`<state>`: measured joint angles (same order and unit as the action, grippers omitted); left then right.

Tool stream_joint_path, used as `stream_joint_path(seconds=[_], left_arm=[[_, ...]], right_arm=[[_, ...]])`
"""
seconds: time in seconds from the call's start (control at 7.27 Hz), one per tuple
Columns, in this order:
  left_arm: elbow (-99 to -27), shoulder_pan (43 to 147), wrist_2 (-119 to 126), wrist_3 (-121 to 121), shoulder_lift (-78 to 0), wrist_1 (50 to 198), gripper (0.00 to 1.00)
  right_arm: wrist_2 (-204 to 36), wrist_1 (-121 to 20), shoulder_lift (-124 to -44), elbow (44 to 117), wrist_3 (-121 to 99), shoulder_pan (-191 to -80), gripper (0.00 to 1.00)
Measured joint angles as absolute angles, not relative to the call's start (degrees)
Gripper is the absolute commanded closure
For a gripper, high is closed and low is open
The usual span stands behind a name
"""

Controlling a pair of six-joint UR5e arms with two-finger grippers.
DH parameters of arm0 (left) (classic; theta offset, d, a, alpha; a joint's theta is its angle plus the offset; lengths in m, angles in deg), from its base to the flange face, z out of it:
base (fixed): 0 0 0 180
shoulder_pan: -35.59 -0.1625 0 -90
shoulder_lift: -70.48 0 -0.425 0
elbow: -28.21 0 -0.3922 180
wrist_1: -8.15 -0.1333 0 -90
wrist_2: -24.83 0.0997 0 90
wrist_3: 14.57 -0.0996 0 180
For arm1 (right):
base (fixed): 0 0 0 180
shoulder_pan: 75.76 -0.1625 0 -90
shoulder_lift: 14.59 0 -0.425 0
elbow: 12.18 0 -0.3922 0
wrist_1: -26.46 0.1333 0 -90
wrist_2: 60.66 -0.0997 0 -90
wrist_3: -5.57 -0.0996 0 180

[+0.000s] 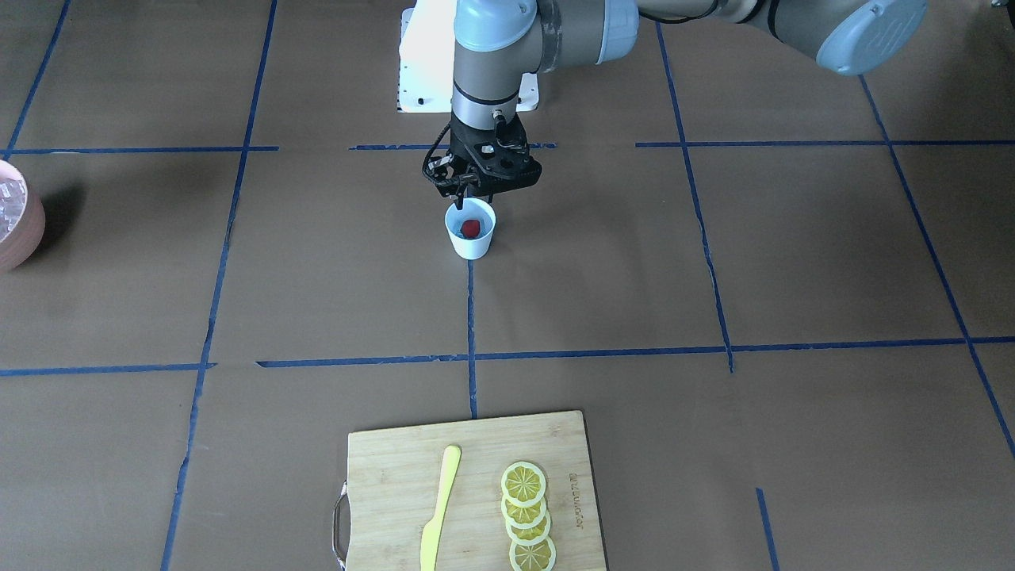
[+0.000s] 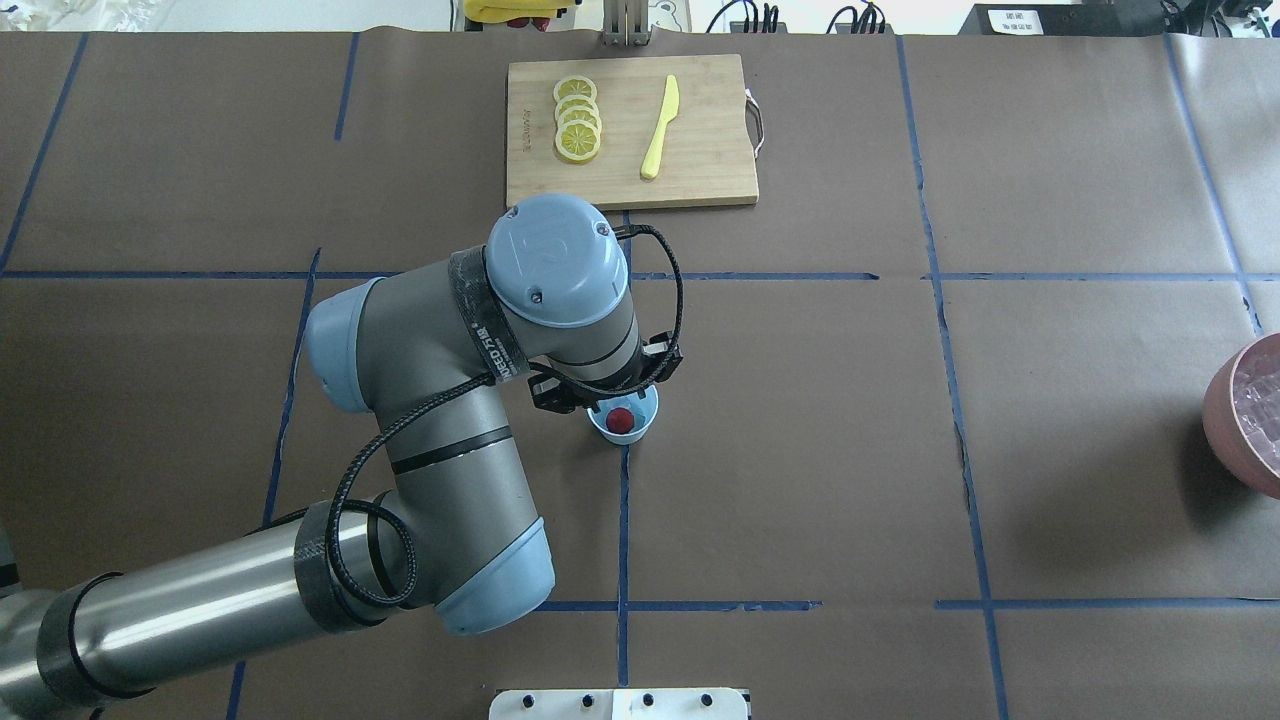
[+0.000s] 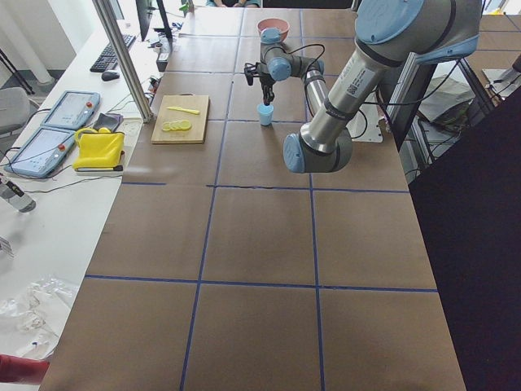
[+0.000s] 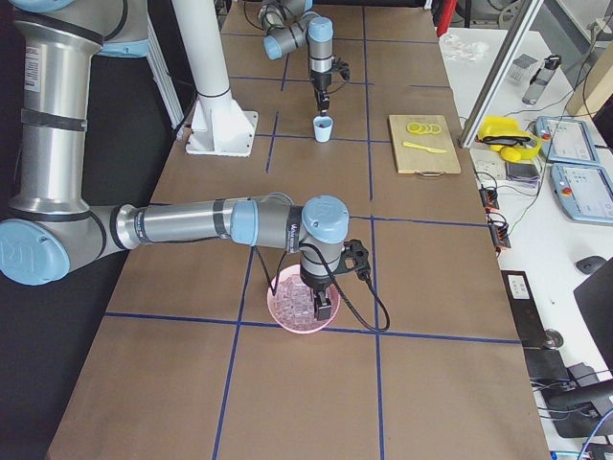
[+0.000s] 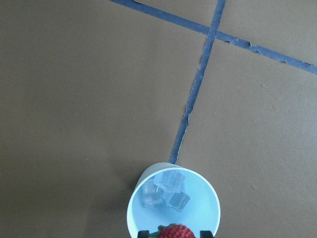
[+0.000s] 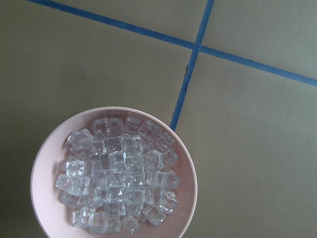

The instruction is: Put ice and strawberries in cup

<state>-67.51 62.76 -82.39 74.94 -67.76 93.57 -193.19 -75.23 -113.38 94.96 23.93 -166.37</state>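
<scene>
Brown paper gridded with blue tape [image 2: 623, 520] covers the counter [image 2: 1080, 450], where the cup [image 1: 473, 244] stands near the centre. The left end effector [image 1: 468, 198] hangs directly over the cup's mouth, released. In its wrist view the two black fingertips [image 5: 143, 232] stand apart on either side of the strawberry [image 1: 470, 228], with a gap showing on each side. The berry shows inside the cup's rim at the 6 o'clock side of that view, and three cubes of ice [image 5: 166, 191] lie in the cup toward 10 o'clock. In the overhead view a bowl [image 2: 1218, 420] heaped with more ice sits at the counter's 3 o'clock edge, well apart from the cup. The right end effector [image 4: 324, 309] hovers over that bowl; whether it is released or clenched cannot be told. At 12 o'clock a board [image 2: 700, 120] carries a row of overlapping lemon slices [image 2: 577, 120] and, beside them, a yellow knife [image 2: 659, 128].
</scene>
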Motion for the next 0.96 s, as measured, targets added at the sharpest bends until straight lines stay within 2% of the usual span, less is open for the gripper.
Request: stream_joint_path(seconds=[0.14, 0.41, 0.69, 0.96], left_arm=[[-67.6, 62.8, -82.4, 74.9, -67.7, 93.6, 0.0], [-69.0, 63.0, -82.4, 71.6, -66.1, 93.1, 0.0], [-77.5, 65.1, -82.6, 59.4, -56.0, 92.7, 0.0], [-85.2, 73.0, -86.5, 40.1, -43.5, 92.5, 0.0]], right_arm=[[-193.5, -75.2, -113.4, 95.0, 23.9, -166.4, 0.01], [-193.8, -75.2, -113.4, 95.0, 23.9, -166.4, 0.01], [-193.8, -75.2, -113.4, 94.9, 24.0, -166.4, 0.01], [-193.7, -75.2, -113.4, 94.9, 24.1, -166.4, 0.01]])
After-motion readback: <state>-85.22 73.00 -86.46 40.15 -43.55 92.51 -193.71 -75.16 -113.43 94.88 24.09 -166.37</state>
